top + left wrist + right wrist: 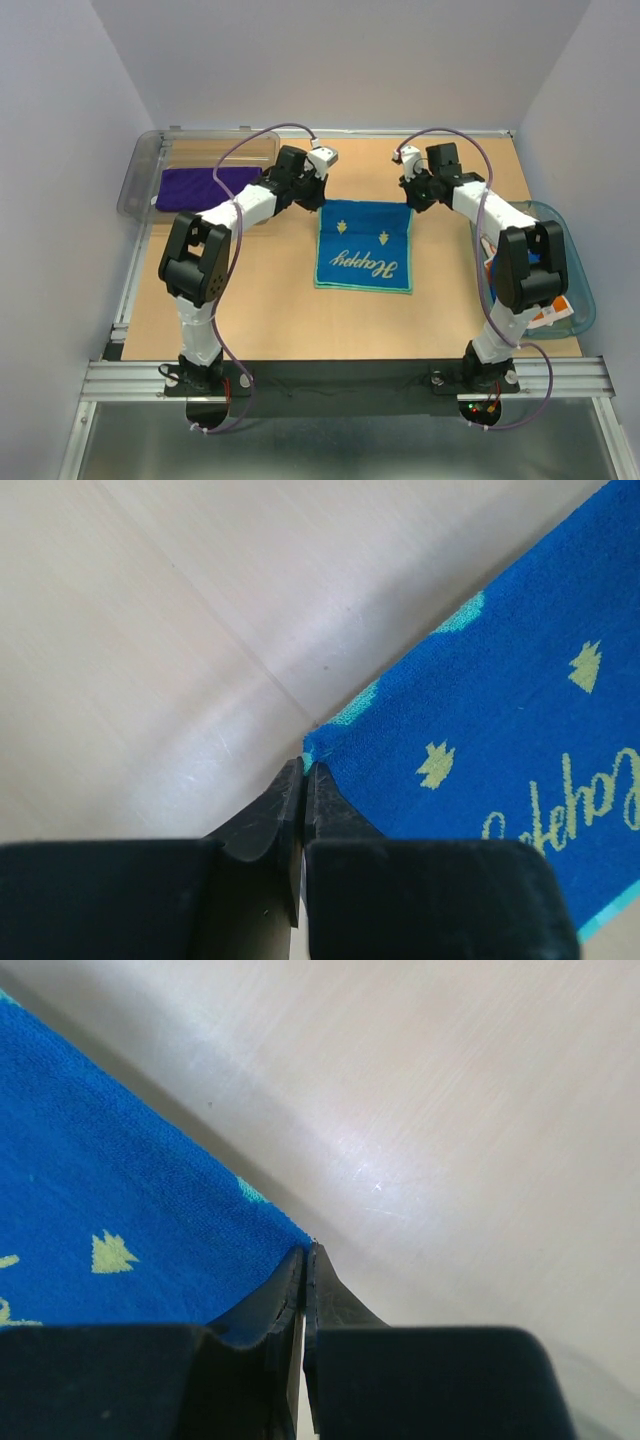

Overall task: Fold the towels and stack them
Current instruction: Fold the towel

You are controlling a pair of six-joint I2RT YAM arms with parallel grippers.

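A blue towel [365, 250] with a teal border and yellow lettering is in the middle of the table, its far edge held up by both my grippers. My left gripper [318, 200] is at its far left corner. In the left wrist view that gripper [304, 770] is shut, with the teal corner of the blue towel [520, 700] pinched at the tips. My right gripper [411, 200] is at the far right corner. In the right wrist view it [305, 1252] is shut too, where the corner of the blue towel [100, 1180] ends. A folded purple towel [205, 187] lies in the bin at far left.
A clear plastic bin [140, 175] stands at the far left corner of the table. A teal translucent basket [578, 300] sits at the right edge behind my right arm, with white and orange cloth [552, 312] showing inside it.
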